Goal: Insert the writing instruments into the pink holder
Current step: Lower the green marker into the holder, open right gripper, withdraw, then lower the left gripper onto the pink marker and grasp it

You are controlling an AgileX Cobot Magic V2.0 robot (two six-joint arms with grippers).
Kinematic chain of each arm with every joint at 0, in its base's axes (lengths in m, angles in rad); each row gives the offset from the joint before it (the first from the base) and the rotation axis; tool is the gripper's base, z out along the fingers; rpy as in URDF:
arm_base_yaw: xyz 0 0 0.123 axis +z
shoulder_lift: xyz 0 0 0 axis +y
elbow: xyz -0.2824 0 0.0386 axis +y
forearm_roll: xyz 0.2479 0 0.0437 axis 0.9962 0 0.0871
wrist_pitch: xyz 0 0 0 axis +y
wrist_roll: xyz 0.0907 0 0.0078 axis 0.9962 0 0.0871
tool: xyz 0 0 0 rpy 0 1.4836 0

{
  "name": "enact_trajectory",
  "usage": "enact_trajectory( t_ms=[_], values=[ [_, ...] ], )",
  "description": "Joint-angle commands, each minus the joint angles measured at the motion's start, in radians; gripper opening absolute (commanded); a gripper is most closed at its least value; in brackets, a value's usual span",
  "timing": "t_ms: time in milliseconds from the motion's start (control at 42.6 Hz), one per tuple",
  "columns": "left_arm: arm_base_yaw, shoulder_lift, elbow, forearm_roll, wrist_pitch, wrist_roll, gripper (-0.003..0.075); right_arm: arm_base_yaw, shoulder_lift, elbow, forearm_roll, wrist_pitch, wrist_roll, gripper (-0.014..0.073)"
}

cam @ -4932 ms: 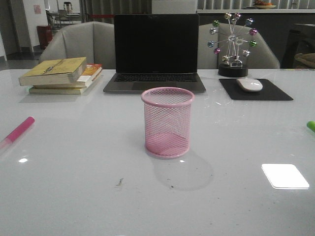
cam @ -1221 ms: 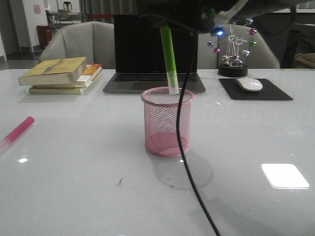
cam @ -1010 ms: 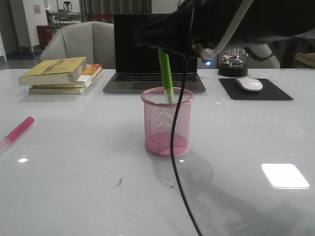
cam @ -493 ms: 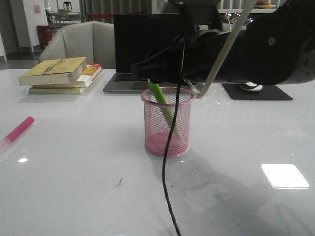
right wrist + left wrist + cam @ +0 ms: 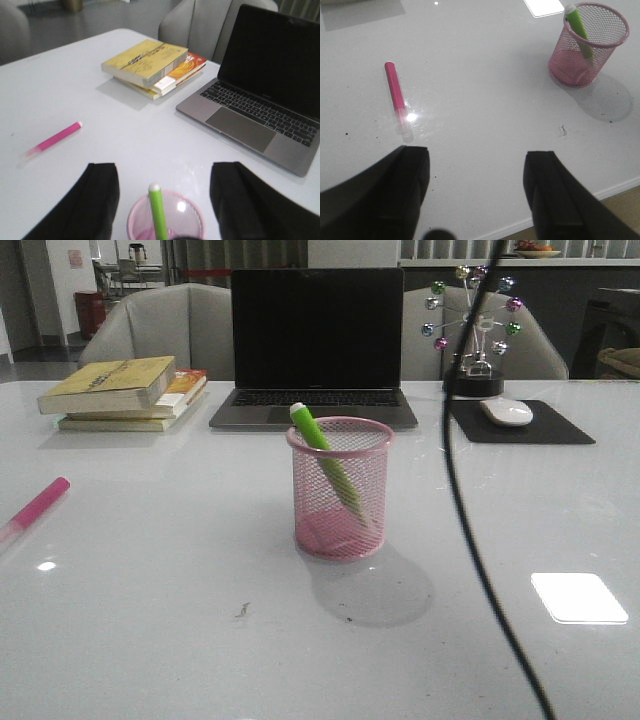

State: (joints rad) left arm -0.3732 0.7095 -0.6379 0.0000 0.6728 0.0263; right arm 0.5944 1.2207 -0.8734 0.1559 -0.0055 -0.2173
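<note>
One green pen (image 5: 327,458) now sits in the pink holder (image 5: 340,489), and we see this first in the front view. It leans, with its whitish tip poking over the rim at about 10 o'clock. Half a second ago a big black arm filled the middle of the picture above the cup; now it is gone and only a thin black cable (image 5: 470,490) hangs down on the right. The pink pen (image 5: 35,508) lies flat far off at 9 o'clock from the holder, just where it lay before.

From the left wrist we see the left gripper (image 5: 476,185) with its two black fingers wide apart and nothing between them. The pink pen (image 5: 397,97) lies on the white table (image 5: 485,90), well apart from the holder (image 5: 588,46).

From the right wrist, the right gripper (image 5: 164,206) is also spread wide and holds nothing. The green pen (image 5: 158,212) stands in the holder (image 5: 190,220) between its fingers. Books (image 5: 152,65) and a laptop (image 5: 270,95) lie beyond.
</note>
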Motion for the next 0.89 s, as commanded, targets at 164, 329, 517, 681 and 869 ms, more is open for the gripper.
enact_trajectory(
  t_ms=[164,329,517,681,869],
  values=[
    [-0.007,0.001,-0.030,-0.011,-0.075,-0.001,0.0475,-0.004,-0.239,-0.021,-0.016,0.421,-0.032,0.0508],
    [-0.007,0.001,-0.030,-0.011,-0.075,-0.001,0.0475,-0.004,-0.296,0.020,-0.044,0.600,0.056,0.0508],
    [-0.007,0.001,-0.030,-0.011,-0.075,-0.001,0.0475,-0.004,-0.324,0.085,-0.156,0.723,0.241,0.0508],
    [-0.003,0.009,-0.030,0.000,-0.075,-0.065,0.0476,-0.004,-0.353,0.141,-0.203,0.700,0.319,0.0508],
    [0.063,0.142,-0.082,0.113,-0.018,-0.178,0.0479,-0.004,-0.362,0.148,-0.203,0.615,0.319,0.0508]
  ],
)
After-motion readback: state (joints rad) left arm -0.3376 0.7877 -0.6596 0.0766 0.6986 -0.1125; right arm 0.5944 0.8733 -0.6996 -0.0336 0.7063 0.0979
